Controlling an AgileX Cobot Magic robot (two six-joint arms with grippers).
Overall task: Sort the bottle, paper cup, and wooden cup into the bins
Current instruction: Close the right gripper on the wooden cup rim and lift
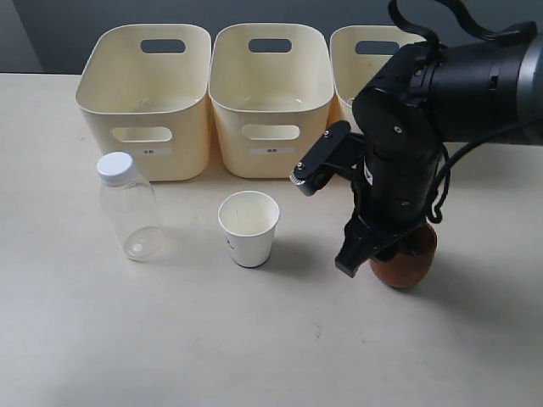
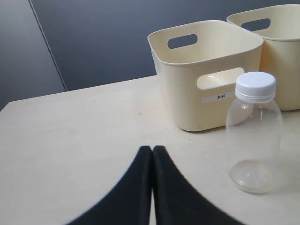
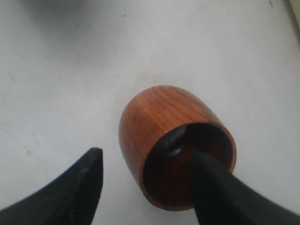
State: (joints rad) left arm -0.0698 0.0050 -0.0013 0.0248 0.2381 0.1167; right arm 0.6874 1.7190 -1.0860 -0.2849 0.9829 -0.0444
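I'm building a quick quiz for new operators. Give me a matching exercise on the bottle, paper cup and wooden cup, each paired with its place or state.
1 bottle
2 paper cup
3 wooden cup

A: open jaws of the right gripper straddle its wall
B: capped, before the left bin
C: open-topped, before the middle bin

Pairs: 1-B, 2-C, 3-A

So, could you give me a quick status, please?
Right gripper open, straddling wooden cup wall. Left gripper shut, apart from bottle. Bottle, paper cup upright before bins; nothing seen blocking.
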